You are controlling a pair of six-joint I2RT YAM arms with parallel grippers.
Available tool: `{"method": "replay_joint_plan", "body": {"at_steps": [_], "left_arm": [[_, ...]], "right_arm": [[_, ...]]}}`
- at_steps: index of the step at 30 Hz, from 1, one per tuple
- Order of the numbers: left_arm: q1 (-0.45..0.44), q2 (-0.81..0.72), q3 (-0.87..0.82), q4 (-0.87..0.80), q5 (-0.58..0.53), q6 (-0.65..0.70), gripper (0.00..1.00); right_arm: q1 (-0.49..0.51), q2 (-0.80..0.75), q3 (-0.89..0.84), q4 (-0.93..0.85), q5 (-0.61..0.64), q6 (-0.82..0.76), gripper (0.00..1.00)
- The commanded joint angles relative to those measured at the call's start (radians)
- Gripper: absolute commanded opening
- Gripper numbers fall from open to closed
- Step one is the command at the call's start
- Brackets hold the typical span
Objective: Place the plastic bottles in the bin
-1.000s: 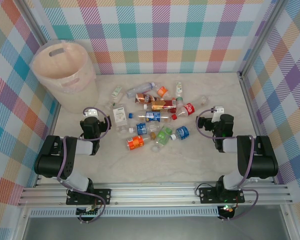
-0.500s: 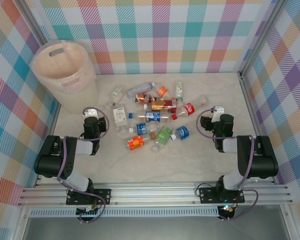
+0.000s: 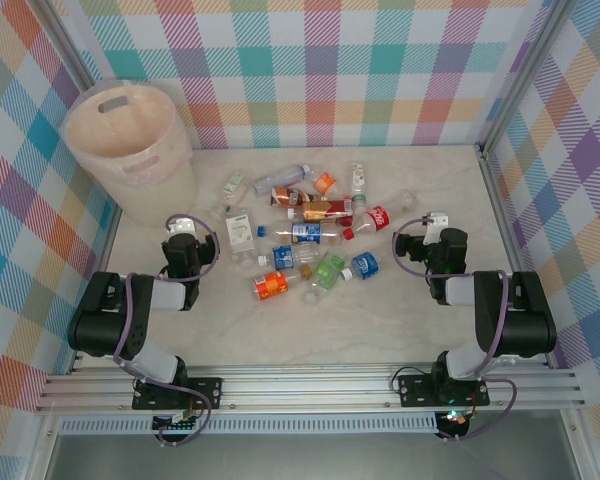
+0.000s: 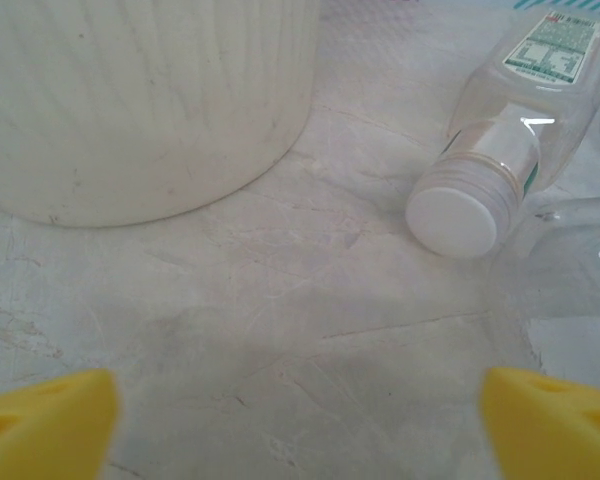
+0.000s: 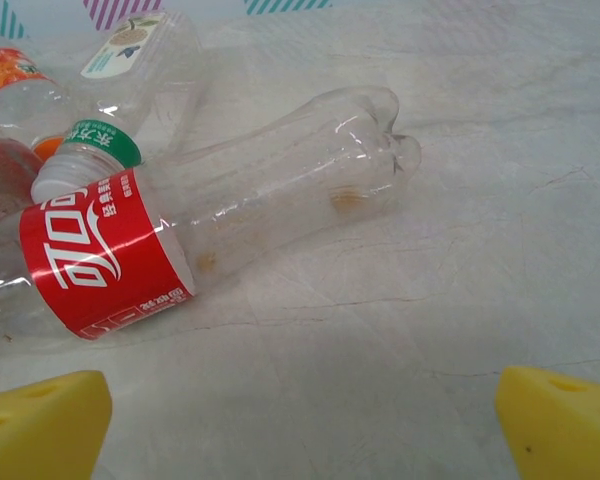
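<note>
The left claw (image 4: 300, 425) is spread wide, its yellow fingertips (image 4: 45, 425) at the two lower corners of the wrist view with only bare desk (image 4: 280, 330) between them. Ahead of it and to its left stands the bin (image 4: 130, 100), its pale ribbed wall resting on the desk. Ahead and to its right lies a clear bottle (image 4: 510, 130) on its side, white cap turned toward the claw.

The right claw (image 5: 300, 425) is also spread, gripping nothing. Ahead of it and to its left lies a clear bottle with a red label (image 5: 230, 210), flat on the desk with its base pointing away to the right. Beyond that one are a green-collared bottle (image 5: 130, 60) and an orange-labelled bottle (image 5: 10, 75).

From above, the plastic bottles (image 3: 310, 230) lie scattered on the desk between the two claws and somewhat beyond them, none inside the bin.
</note>
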Motion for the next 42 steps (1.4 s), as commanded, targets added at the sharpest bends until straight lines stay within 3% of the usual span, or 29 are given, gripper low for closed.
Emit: {"method": "replay_joint_plan", "body": {"at_steps": [1,9,15,20,25,28,31,35,42], "left_arm": [[-0.004,-0.087,0.057,-0.133,-0.027,-0.012,1.00],[-0.026,-0.273,0.130,-0.427,-0.069,-0.116,1.00],[-0.050,-0.354,0.225,-0.682,-0.024,-0.324,1.00],[-0.052,-0.347,0.327,-0.919,0.014,-0.479,1.00],[-0.048,-0.332,0.311,-0.915,-0.078,-0.393,1.00],[-0.042,-0.336,0.319,-0.901,-0.077,-0.344,1.00],[-0.042,-0.333,0.327,-0.881,-0.015,-0.358,1.00],[-0.044,-0.266,0.397,-0.992,0.073,-0.461,1.00],[-0.069,-0.192,0.456,-1.098,0.222,-0.546,1.00]], "right_arm": [[-0.004,-0.067,0.071,-0.111,-0.011,-0.004,1.00],[-0.004,-0.194,0.163,-0.392,0.070,0.076,1.00],[-0.003,-0.218,0.156,-0.420,0.071,0.154,1.00],[-0.004,-0.202,0.159,-0.453,0.167,0.209,1.00],[-0.003,-0.165,0.105,-0.330,0.145,0.121,1.00],[-0.003,-0.163,0.089,-0.298,0.135,0.108,1.00],[-0.004,-0.162,0.108,-0.332,0.140,0.125,1.00],[-0.004,-0.186,0.166,-0.463,0.173,0.199,1.00],[-0.004,-0.232,0.179,-0.501,0.217,0.253,1.00]]}}
